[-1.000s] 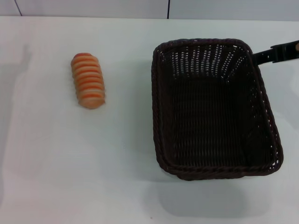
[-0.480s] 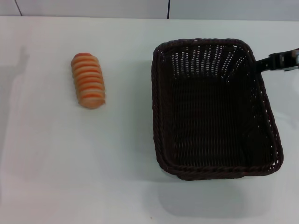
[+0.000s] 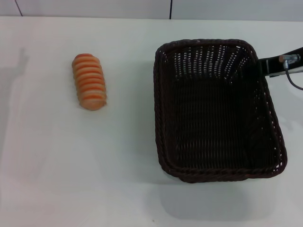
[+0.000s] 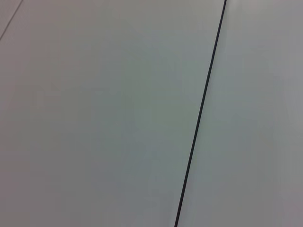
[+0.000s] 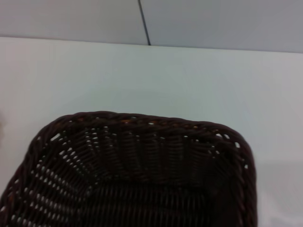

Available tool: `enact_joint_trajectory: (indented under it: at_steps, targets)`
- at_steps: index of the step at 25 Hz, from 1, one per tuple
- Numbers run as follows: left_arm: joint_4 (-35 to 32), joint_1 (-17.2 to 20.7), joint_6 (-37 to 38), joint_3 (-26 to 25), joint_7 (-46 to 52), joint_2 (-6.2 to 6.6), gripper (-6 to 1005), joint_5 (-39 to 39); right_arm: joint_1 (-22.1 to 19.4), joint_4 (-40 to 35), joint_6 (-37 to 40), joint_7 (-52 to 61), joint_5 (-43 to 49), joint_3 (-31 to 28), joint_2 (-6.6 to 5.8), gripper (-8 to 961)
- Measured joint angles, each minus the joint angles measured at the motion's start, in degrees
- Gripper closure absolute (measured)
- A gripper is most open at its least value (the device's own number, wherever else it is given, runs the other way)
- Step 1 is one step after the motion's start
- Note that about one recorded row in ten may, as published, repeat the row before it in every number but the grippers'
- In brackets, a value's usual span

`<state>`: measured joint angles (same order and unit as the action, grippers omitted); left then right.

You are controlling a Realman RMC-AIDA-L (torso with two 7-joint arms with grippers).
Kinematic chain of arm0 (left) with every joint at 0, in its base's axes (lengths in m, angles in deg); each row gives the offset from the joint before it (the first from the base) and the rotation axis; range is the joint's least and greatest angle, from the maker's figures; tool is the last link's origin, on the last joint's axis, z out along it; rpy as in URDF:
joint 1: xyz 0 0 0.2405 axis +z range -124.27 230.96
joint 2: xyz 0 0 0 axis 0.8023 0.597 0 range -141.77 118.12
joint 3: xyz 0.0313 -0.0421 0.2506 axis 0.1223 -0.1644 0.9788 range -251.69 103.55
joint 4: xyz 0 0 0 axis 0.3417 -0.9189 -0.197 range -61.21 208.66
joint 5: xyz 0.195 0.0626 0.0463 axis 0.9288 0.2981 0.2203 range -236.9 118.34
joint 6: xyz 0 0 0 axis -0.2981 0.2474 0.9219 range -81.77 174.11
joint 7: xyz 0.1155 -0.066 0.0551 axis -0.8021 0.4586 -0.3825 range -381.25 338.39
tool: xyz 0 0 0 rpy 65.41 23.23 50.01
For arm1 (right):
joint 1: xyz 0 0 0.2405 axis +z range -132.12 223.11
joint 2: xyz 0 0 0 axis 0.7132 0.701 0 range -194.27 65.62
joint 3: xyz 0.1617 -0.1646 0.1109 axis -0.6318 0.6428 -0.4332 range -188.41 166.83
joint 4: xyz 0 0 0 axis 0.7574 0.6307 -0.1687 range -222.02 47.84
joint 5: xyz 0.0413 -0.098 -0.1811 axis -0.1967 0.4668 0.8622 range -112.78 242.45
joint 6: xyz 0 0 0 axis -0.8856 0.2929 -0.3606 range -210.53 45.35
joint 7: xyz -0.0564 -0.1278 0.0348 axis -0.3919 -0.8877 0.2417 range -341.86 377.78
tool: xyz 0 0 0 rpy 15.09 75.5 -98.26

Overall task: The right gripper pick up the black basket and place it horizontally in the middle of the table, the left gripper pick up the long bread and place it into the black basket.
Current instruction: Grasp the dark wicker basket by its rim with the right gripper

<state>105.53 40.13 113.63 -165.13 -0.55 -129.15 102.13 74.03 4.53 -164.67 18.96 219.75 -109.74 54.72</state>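
The black basket [image 3: 159,99] stands empty on the white table [image 3: 94,170], right of the middle, its long side running away from me. The long bread [image 3: 88,81], striped orange and tan, lies alone on the table at the left, well apart from the basket. My right gripper [image 3: 273,64] reaches in from the right edge and ends over the basket's rim near the far right corner. In the right wrist view the basket's braided rim [image 5: 142,117] and inner weave fill the lower part. My left gripper is out of view.
A grey panelled wall [image 3: 94,7] with a dark seam runs behind the table. The left wrist view holds only such a wall panel [image 4: 104,113] and its seam. A thin cable [image 3: 294,84] loops off the right arm.
The right gripper has slid a little nearer along the basket's right corner and moved further in over the rim; its cable now shows. Basket and bread have not moved.
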Motion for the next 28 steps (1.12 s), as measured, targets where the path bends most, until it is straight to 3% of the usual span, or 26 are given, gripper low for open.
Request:
enact_joint_trajectory:
  at_steps: [16, 28]
  targets:
    - [0.08, 0.89, 1.33, 0.4, 0.12, -0.35, 138, 0.05, -0.65, -5.15, 3.19, -0.86, 0.59, 0.41, -0.13, 142]
    - [0.14, 1.56, 1.8, 0.44, 0.17, -0.44, 138, 0.05, -0.01, -7.34, 5.95, -0.59, 0.2, 4.29, 0.02, 144]
